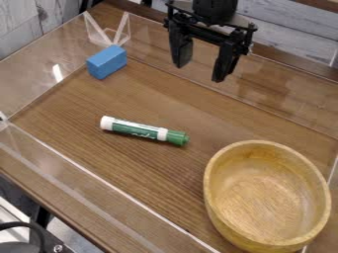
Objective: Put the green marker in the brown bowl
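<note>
- Claw [204, 61]: jaws spread wide, empty, pointing down, hanging above the table [251, 99].
- Blue block [107, 61]: left of the claw; not involved.
- Green marker [144, 129]: below-left of the claw, lying flat.
- Step: approach; next, descend and straddle the marker.
- Brown bowl [220, 183]: below-right, nothing inside.

It looked like a robotics lab test bench: a wood-grain counter [199, 104] was fenced by clear acrylic walls [40, 163], with a black robot arm [211, 12] mounted above it.
</note>
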